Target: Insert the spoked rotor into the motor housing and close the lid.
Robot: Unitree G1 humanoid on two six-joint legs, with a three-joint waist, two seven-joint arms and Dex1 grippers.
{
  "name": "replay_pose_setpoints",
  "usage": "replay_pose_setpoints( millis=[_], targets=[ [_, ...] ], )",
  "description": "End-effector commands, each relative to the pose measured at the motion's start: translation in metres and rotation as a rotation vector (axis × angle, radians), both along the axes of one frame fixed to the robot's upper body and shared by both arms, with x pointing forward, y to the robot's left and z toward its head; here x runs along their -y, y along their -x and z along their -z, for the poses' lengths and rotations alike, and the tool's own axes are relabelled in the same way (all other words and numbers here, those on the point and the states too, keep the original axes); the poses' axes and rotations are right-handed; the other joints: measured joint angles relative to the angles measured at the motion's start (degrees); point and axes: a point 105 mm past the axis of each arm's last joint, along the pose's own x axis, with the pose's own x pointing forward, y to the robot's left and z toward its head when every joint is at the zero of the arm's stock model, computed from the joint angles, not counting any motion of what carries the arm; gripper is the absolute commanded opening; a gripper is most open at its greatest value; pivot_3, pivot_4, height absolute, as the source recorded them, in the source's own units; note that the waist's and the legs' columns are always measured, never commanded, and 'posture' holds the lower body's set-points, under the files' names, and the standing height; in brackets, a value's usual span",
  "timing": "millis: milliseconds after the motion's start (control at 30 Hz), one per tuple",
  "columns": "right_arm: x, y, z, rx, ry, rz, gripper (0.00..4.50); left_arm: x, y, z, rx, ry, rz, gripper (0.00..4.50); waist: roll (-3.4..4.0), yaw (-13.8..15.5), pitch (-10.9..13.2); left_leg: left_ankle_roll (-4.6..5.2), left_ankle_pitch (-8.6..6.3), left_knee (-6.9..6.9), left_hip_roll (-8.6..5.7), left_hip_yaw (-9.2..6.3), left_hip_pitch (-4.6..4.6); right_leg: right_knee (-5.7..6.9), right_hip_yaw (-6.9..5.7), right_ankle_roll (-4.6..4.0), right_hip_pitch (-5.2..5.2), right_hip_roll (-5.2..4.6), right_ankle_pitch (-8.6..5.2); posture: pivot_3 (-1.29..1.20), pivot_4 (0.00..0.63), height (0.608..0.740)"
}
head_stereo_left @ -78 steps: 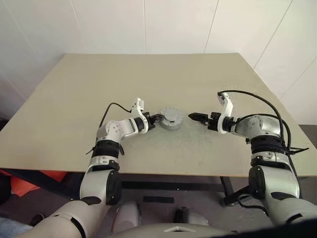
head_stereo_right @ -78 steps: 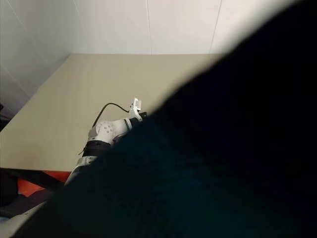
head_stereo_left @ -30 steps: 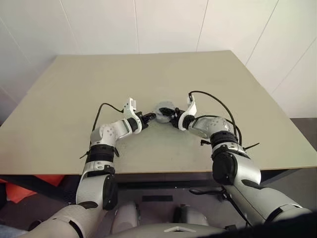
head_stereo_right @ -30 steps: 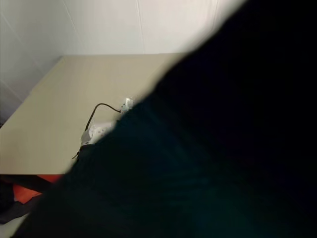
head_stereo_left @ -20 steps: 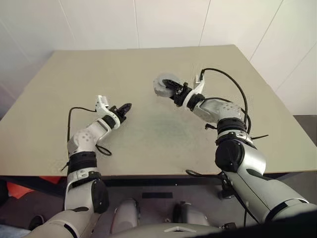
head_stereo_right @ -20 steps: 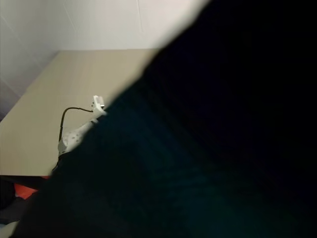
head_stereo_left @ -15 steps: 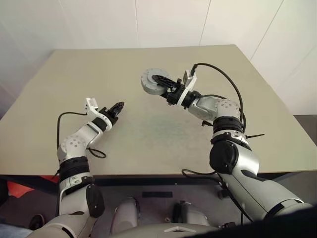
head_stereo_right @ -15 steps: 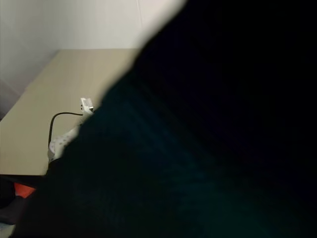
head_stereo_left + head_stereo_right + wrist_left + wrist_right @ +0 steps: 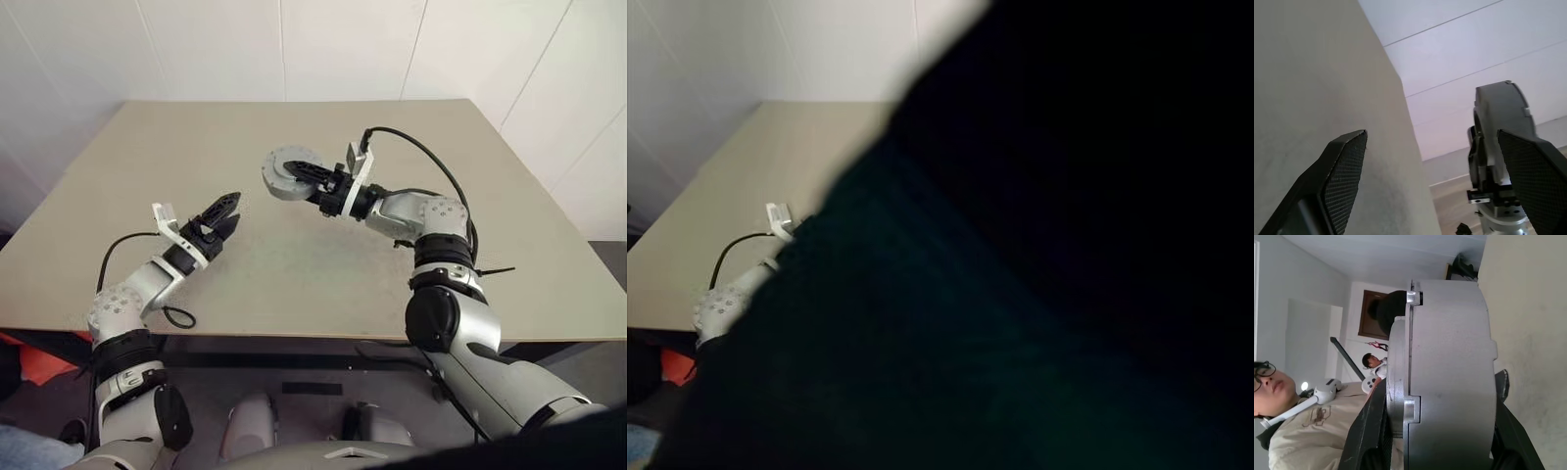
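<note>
The motor housing (image 9: 286, 174), a round grey metal cup, hangs tilted above the table (image 9: 176, 147), and my right gripper (image 9: 312, 180) is shut on it. The right wrist view shows it edge-on, with the lid (image 9: 1398, 382) sitting as a thin grey disc on the motor housing (image 9: 1452, 372), between my two black fingers (image 9: 1371, 431). The spoked rotor is hidden. My left gripper (image 9: 225, 210) stands open and holds nothing, off to the left of the housing and lower. In the left wrist view the housing (image 9: 1503, 117) shows beyond the spread fingers (image 9: 1347, 166).
Pale wall panels stand behind the beige table. A person with glasses (image 9: 1283, 431) and another person farther off (image 9: 1371, 361) show in the right wrist view. A dark shape (image 9: 1068, 294) covers most of the right eye view.
My left gripper opened wide and drew away to the left. My right gripper lifted the housing off the table, up and to the left.
</note>
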Motion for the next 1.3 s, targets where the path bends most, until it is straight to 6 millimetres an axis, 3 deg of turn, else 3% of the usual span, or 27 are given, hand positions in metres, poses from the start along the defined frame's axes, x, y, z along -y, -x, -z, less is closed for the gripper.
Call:
replay_pose_setpoints(
  millis=[33,233,467,633,1300],
  targets=[
    [-0.005,0.006,-0.008,0.039,-0.004,-0.032,2.04,0.008,0.006,-0.035,0.125,0.122,0.084,4.47,-0.01,0.0,0.0,-0.01,0.01,-0.02,0.02,-0.01,0.0,0.0,0.0,-0.03,0.0,0.04,0.02,0.0,0.0,0.74],
    [-0.01,0.014,-0.002,0.033,0.007,-0.07,2.04,0.014,0.002,-0.048,0.15,0.227,0.127,4.47,-0.01,0.1,0.0,-0.01,0.0,-0.08,0.06,-0.05,-0.03,-0.01,0.01,-0.3,-0.02,0.15,0.18,0.0,0.0,0.74],
    [-0.014,0.019,-0.009,0.069,0.003,-0.09,2.04,0.03,-0.011,-0.034,0.064,0.208,0.169,4.47,-0.02,0.1,0.0,-0.01,0.01,-0.07,0.22,-0.06,-0.04,-0.05,0.03,-0.27,-0.02,0.32,0.17,0.0,0.0,0.74],
    [-0.013,0.019,-0.011,0.084,0.009,-0.082,2.04,0.03,-0.011,-0.03,0.055,0.2,0.171,4.47,-0.03,0.0,0.0,-0.05,0.03,-0.07,0.25,-0.07,-0.02,-0.04,0.03,-0.25,-0.01,0.33,0.16,0.0,0.0,0.74],
    [-0.013,0.018,-0.008,0.099,0.034,-0.065,2.04,0.055,-0.02,-0.032,0.059,0.19,0.189,4.47,-0.04,0.0,0.0,-0.07,0.04,-0.06,0.25,-0.07,-0.02,-0.02,0.04,-0.28,0.0,0.34,0.2,0.0,0.0,0.74]
  ],
)
